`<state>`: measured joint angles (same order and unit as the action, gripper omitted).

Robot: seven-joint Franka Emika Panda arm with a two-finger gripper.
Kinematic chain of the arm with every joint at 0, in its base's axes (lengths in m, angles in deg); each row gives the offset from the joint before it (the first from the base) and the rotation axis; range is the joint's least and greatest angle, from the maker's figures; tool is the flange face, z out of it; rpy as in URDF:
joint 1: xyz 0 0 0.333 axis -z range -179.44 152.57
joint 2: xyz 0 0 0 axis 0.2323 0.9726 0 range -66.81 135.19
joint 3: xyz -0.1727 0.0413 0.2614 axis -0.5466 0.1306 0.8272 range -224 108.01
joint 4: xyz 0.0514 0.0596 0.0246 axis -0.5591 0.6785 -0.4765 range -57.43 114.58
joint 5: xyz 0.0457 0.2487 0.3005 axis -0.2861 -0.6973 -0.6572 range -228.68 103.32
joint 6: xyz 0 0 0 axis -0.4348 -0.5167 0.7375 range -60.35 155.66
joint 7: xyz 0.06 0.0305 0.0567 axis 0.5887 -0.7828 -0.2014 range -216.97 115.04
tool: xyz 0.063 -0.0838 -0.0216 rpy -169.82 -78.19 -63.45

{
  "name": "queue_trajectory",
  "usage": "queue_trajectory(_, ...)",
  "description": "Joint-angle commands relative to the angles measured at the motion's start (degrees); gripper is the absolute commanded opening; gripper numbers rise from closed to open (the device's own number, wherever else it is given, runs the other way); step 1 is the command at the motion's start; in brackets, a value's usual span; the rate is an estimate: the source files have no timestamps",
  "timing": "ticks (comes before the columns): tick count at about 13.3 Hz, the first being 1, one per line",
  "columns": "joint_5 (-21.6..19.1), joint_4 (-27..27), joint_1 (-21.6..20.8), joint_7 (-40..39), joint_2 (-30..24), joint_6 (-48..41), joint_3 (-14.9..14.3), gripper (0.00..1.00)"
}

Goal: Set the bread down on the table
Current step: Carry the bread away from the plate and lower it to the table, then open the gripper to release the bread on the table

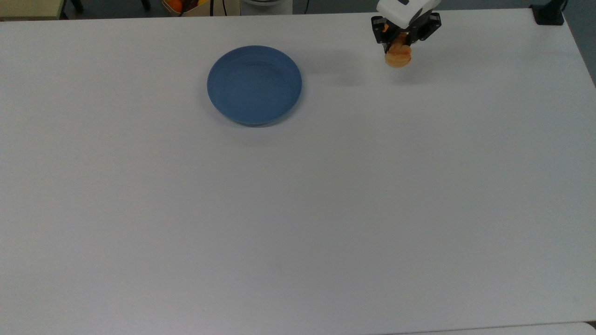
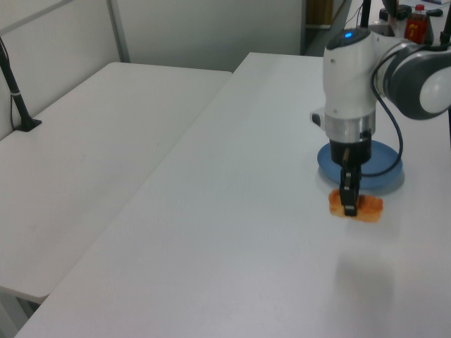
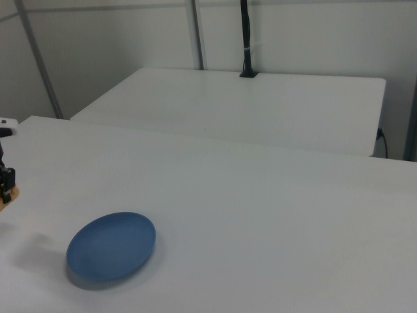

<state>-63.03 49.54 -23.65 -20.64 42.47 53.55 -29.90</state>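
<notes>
blue plate (image 1: 254, 85), golden-orange bread (image 1: 398, 57), white table (image 1: 326, 209)

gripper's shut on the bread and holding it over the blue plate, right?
Not over the plate. The gripper is shut on the bread, but holds it over bare table, well off to the top view's right of the blue plate. The left view also shows the bread clear of the plate's rim.

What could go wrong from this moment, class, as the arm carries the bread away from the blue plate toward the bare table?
1. The gripper pinches the bread at its middle, both ends overhanging, so the loaf may twist or slip.
2. The bread appears to hang above the table, judging by its shadow; released now, it could bounce or roll.
3. In the top view the bread is near the table's far edge, so a roll might carry it off.
</notes>
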Motion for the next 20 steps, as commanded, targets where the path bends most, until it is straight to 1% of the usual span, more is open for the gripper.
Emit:
queue_trajectory(1,2.1,-6.6,-5.3,5.9,8.4,-0.5,-0.1,0.42)
queue_trajectory(2,4.7,-8.5,-7.9,9.3,11.0,-0.5,-0.3,0.42)
queue_trajectory(3,6.8,-9.4,-9.5,11.7,13.1,0.6,-0.3,0.43)
queue_trajectory(4,7.3,-9.5,-10.8,13.5,14.1,1.9,-0.4,0.43)
queue_trajectory(5,7.6,-9.5,-11.0,16.2,15.1,3.5,-0.4,0.43)
queue_trajectory(7,9.8,-9.6,-11.1,17.7,16.0,4.6,-0.4,0.44)
queue_trajectory(9,10.8,-9.7,-11.4,19.3,16.9,5.6,-0.3,0.47)
queue_trajectory(12,12.3,-9.6,-11.4,19.7,18.0,7.1,-0.4,0.48)
queue_trajectory(13,12.3,-9.6,-11.4,19.7,18.2,7.2,-0.5,0.51)
queue_trajectory(14,12.3,-9.6,-11.5,19.7,18.3,7.2,-0.5,0.56)
queue_trajectory(16,12.3,-9.6,-11.6,19.6,18.4,7.1,-0.5,0.71)
queue_trajectory(18,12.4,-9.6,-11.7,19.5,18.4,7.0,-0.5,1.0)
queue_trajectory(20,12.6,-9.6,-11.0,19.3,17.5,6.3,-0.5,1.0)
